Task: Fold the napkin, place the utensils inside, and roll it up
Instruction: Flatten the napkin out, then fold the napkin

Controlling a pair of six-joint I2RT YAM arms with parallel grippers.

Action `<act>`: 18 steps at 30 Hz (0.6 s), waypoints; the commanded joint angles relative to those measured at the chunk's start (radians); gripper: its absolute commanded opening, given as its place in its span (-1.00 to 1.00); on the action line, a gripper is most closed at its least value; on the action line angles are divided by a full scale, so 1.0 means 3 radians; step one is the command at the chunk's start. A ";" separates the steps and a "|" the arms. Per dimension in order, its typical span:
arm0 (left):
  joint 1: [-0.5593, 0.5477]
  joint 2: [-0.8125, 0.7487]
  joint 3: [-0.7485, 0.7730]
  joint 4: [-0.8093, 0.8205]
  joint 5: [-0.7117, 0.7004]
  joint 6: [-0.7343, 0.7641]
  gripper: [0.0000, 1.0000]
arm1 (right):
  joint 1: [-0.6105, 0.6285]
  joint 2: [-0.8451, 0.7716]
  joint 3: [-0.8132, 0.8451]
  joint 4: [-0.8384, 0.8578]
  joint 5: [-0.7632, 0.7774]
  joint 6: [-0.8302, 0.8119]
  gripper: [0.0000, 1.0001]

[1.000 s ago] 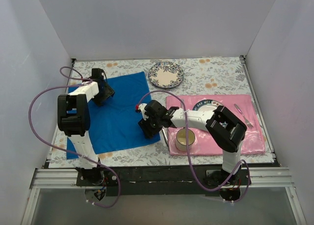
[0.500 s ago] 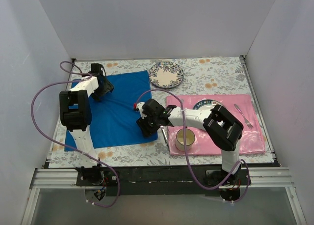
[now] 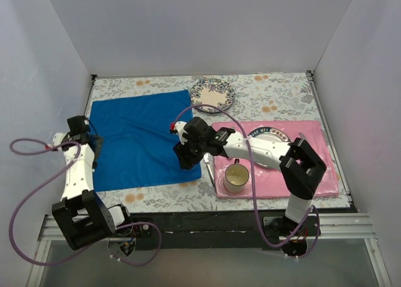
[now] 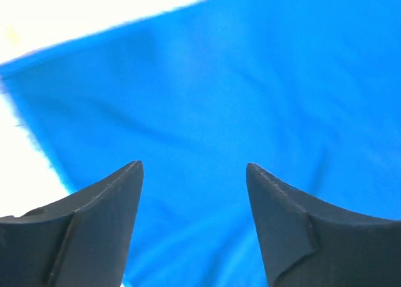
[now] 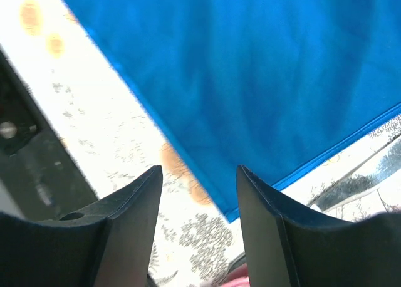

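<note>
our left gripper [image 4: 194, 168] hangs with its jaws wide apart and nothing between them, over the left edge of the napkin [image 3: 141, 136]. our right gripper [image 5: 198, 169] is likewise spread and holds nothing, above the napkin's near right corner. the napkin lies spread out on the left half of the table [image 3: 276, 86]. toward the table's right edge we see a pink placemat [image 3: 264, 180] carrying a mug [image 3: 235, 177], pale inside, and a rimmed plate [image 3: 266, 133] partly under the right arm. a small patterned plate [image 3: 213, 94] sits near the far edge.
</note>
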 commanded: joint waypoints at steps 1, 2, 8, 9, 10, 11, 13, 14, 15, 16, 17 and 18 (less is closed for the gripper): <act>0.0589 -0.0167 -0.0450 -0.0064 -0.0055 -0.0318 0.22 | 0.0012 -0.0366 -0.0192 0.0079 -0.0206 0.0021 0.18; 0.0905 -0.0147 -0.0446 -0.0058 0.0021 -0.0282 0.20 | 0.0017 -0.0402 -0.0243 0.0089 -0.0226 0.0036 0.18; 0.1133 0.0145 -0.0374 -0.0181 -0.0141 -0.0312 0.12 | 0.0017 -0.0750 -0.0632 0.0192 -0.0272 0.0021 0.17; 0.1158 0.0135 -0.0379 -0.0206 -0.0142 -0.0322 0.05 | 0.0022 -0.0831 -0.0703 0.0192 -0.0257 0.0001 0.17; 0.1179 0.0114 -0.0379 -0.0237 -0.0157 -0.0307 -0.02 | 0.0017 -0.0877 -0.0729 0.0187 -0.0247 -0.0014 0.17; 0.1179 0.0084 -0.0394 -0.0232 -0.0208 -0.0287 -0.16 | 0.0022 -0.0929 -0.0765 0.0197 -0.0216 -0.0025 0.17; 0.1184 0.0007 -0.0450 -0.0100 -0.0453 -0.0170 -0.22 | 0.0017 -0.1067 -0.0872 0.0222 -0.0186 -0.0045 0.17; 0.1194 -0.0009 -0.0537 -0.0053 -0.0514 -0.0129 -0.19 | 0.0017 -0.1113 -0.0903 0.0232 -0.0150 -0.0060 0.17; 0.1204 -0.0004 -0.0573 -0.0023 -0.0555 -0.0103 -0.18 | 0.0022 -0.1184 -0.0923 0.0233 -0.0129 -0.0061 0.17; 0.1214 0.0047 -0.0609 -0.0007 -0.0617 -0.0093 -0.17 | 0.0017 -0.1230 -0.0964 0.0227 -0.0104 -0.0071 0.17; 0.1230 0.0078 -0.0645 -0.0002 -0.0597 -0.0082 -0.17 | 0.0022 -0.1266 -0.0985 0.0232 -0.0058 -0.0071 0.18; 0.1240 0.0109 -0.0701 0.0013 -0.0577 -0.0072 -0.16 | 0.0017 -0.1337 -0.1015 0.0243 -0.0037 -0.0071 0.18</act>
